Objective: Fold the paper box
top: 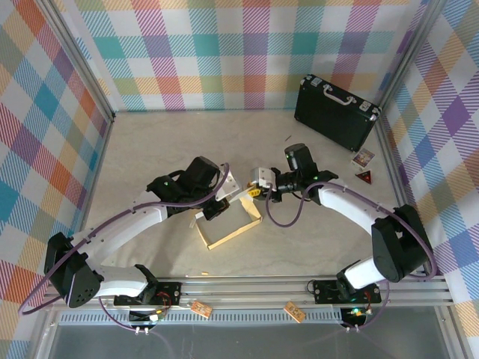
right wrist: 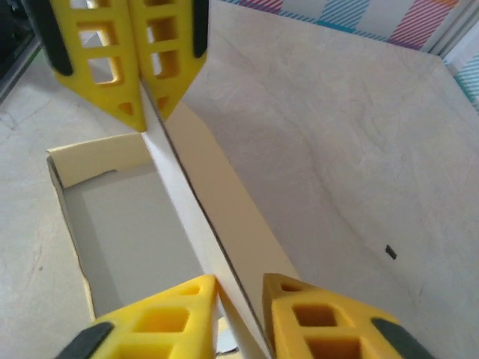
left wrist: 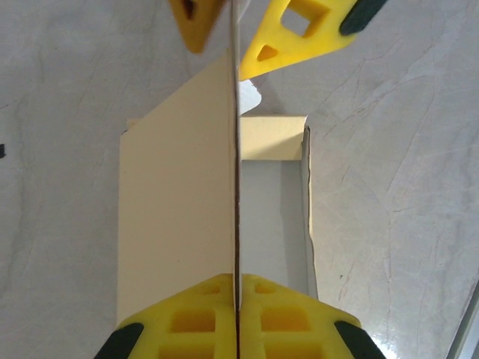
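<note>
Cardboard sits at the middle of the table [top: 142,149]: the paper box [top: 233,228] lies there between the two arms, its low tan walls raised around a white floor. One long panel of it stands upright, tan on one face and white on the other, and both grippers meet it along its top edge.

The left gripper [left wrist: 238,288] is clamped on that edge at one end. Its yellow fingers [left wrist: 153,329] are pressed flat together, with nothing but the thin card between them.

The right gripper [right wrist: 241,299] straddles the same edge at the other end of the panel. One of its fingers [right wrist: 281,314] stands on each side and the card runs through the narrow space between. Whether those fingers actually press the card or only flank it closely cannot be told — the left wrist view seems to show a sliver of space on one side.

Seen from above, the two grippers face each other across the box, near one another but apart. The box's floor rests on the tabletop. A black briefcase [top: 337,112] stands at the far right of the table, well apart from the box.
</note>
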Robot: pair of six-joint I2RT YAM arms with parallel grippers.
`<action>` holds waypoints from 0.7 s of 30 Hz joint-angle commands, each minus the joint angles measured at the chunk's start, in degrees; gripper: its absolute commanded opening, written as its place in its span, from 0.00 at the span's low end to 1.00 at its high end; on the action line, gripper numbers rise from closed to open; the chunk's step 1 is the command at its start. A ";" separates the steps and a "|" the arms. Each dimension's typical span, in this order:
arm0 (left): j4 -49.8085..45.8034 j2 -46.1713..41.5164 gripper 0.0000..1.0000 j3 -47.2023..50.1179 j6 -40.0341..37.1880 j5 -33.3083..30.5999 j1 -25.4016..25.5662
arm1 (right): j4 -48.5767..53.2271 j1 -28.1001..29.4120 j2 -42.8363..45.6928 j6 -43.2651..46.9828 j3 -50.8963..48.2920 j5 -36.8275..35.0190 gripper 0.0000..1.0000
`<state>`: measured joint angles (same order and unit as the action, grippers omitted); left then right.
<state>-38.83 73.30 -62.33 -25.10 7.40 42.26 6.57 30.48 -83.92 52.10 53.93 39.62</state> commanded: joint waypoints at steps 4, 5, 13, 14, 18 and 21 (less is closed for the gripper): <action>0.95 -3.10 0.28 1.02 4.40 -4.88 0.62 | 2.52 0.46 -0.63 2.00 1.58 0.15 0.00; 2.22 -4.55 0.33 1.34 6.07 -5.99 0.62 | 2.42 0.47 -0.63 1.97 1.45 -0.13 0.00; 11.57 -24.08 0.65 10.52 26.91 -21.48 0.47 | 2.16 0.46 -1.64 0.92 1.26 -0.90 0.00; 11.24 -27.32 0.70 12.22 32.54 -26.99 0.45 | 2.13 0.46 -1.85 0.74 1.27 -0.86 0.00; 3.85 -35.90 0.74 17.02 50.40 -41.12 -2.50 | 1.76 0.46 -2.38 0.11 1.77 -0.51 0.00; 2.25 -38.32 0.70 21.27 55.32 -39.93 -7.71 | 1.68 0.37 -2.30 -0.48 2.12 -0.09 0.00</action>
<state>-32.21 35.55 -44.95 17.89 -26.04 38.09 7.79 30.94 -85.78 52.80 54.13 38.41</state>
